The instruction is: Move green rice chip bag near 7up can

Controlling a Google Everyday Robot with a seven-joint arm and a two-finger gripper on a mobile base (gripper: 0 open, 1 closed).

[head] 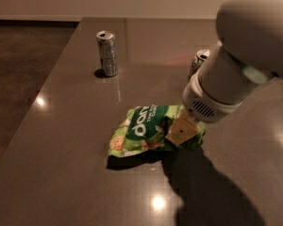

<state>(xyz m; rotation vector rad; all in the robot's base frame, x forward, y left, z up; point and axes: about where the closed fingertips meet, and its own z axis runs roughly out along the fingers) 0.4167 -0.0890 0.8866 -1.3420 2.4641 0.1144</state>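
On the desk [61, 173], the green rice chip bag [139, 133] lies in front of the 7up can [199, 60], apart from it. The gripper [181, 132], at the bag's can-side end, has its jaws pinched on the bag, apparently to carry it closer.

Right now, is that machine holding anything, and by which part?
The gripper appears to hold the green rice chip bag by its right end.
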